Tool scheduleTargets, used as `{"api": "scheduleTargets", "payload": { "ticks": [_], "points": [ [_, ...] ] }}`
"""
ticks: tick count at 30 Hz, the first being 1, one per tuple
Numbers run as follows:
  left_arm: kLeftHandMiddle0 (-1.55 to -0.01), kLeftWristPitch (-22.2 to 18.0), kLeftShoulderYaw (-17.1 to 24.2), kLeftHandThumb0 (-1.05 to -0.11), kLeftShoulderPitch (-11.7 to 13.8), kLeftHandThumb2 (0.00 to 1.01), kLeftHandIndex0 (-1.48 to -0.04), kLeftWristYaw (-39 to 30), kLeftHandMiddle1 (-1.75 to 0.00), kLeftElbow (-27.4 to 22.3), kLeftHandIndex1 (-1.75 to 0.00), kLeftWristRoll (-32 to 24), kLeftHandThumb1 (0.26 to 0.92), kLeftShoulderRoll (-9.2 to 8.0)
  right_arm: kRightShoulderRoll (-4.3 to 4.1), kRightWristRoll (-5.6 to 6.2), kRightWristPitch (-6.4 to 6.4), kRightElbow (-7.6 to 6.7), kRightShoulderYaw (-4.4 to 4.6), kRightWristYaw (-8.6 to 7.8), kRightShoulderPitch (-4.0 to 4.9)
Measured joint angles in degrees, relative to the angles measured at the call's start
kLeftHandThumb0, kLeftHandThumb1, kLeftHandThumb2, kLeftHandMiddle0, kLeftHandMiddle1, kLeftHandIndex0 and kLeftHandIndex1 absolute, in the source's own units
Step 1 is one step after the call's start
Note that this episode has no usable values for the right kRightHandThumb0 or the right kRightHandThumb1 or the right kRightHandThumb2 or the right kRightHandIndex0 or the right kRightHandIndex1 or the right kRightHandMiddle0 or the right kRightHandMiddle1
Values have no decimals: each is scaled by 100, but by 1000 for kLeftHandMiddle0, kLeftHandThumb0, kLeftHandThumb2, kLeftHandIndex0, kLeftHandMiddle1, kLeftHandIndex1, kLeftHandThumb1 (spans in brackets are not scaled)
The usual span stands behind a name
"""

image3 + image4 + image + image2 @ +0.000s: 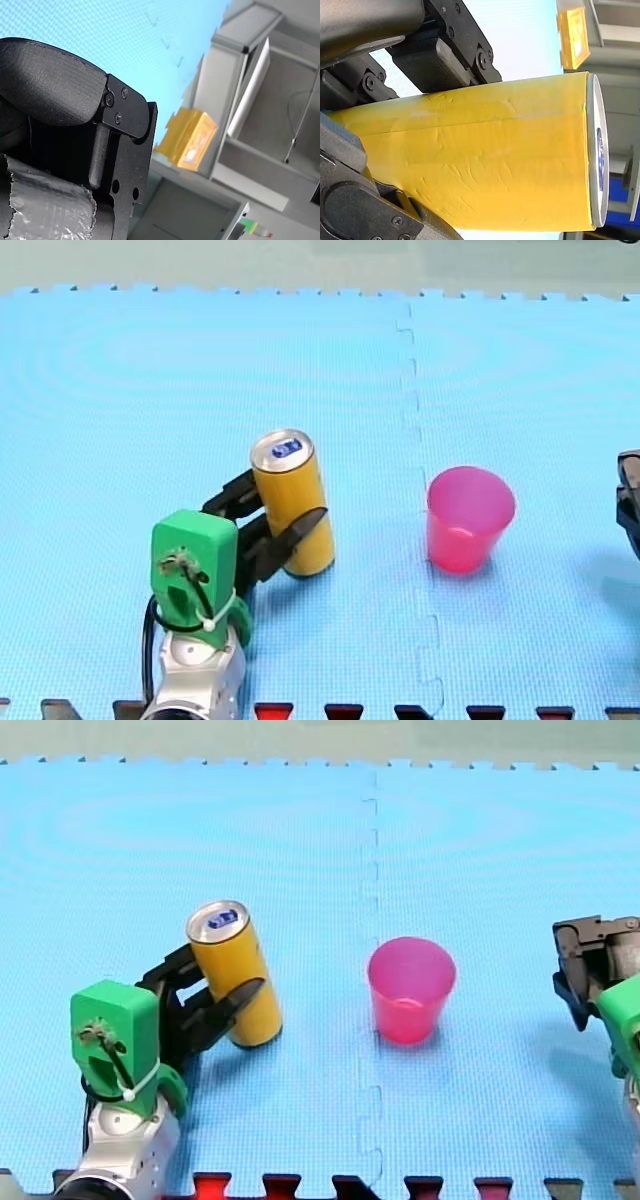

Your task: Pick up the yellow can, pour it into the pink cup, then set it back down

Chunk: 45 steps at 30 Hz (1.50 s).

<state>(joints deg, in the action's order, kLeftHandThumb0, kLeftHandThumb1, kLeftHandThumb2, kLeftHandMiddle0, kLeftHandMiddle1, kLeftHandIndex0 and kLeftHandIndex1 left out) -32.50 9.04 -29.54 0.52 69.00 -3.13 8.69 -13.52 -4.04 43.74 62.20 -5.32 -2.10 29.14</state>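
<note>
The yellow can (292, 502) stands on the blue mat left of centre, leaning slightly, its silver top up. My left hand (268, 518) is shut on it, with black fingers (300, 528) wrapped across its front and others behind. The second wrist view shows the can (490, 155) close up between those fingers (445, 55). The pink cup (468, 518) stands upright and open to the right of the can, apart from it. My right hand (588, 960) is at the right edge, right of the cup, holding nothing.
The blue foam mat (200, 380) covers the whole work surface, with a seam (412, 390) running front to back just left of the cup. In the first wrist view a yellow box (189, 137) and grey shelving (260, 125) lie beyond the mat.
</note>
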Motion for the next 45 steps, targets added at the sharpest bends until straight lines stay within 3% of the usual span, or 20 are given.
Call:
{"api": "scheduleTargets", "payload": {
  "ticks": [5,13,21,27,37,40,45],
  "points": [
    [-1347,396,68,-354,-110,3,-1226,-34,-49,-37,-31,-108,754,-75,18,2,-31,1,7,8,1],
    [-1362,483,176,-350,-119,0,-1245,-118,-29,-127,-17,-233,753,-140,38,32,-47,40,2,-44,14],
    [-1379,-410,134,-348,45,0,-1256,6,-21,-452,-10,-124,752,-172,62,5,-53,125,17,-14,67],
    [-1383,-1152,234,-376,55,1,-1252,-296,-13,-460,-2,-279,754,-161,65,-10,-84,200,32,0,112],
    [-1372,-1486,331,-369,-67,0,-1244,-375,-1,-469,0,-382,756,-257,104,-16,-104,332,33,16,209],
    [-1369,-1567,318,-365,-162,0,-1243,-295,0,-494,0,-335,756,-284,162,69,-107,350,-12,-13,226],
    [-1359,-1636,52,-364,-335,0,-1241,464,0,-616,0,394,755,-486,231,167,-108,362,-77,-99,234]
  ]
}}
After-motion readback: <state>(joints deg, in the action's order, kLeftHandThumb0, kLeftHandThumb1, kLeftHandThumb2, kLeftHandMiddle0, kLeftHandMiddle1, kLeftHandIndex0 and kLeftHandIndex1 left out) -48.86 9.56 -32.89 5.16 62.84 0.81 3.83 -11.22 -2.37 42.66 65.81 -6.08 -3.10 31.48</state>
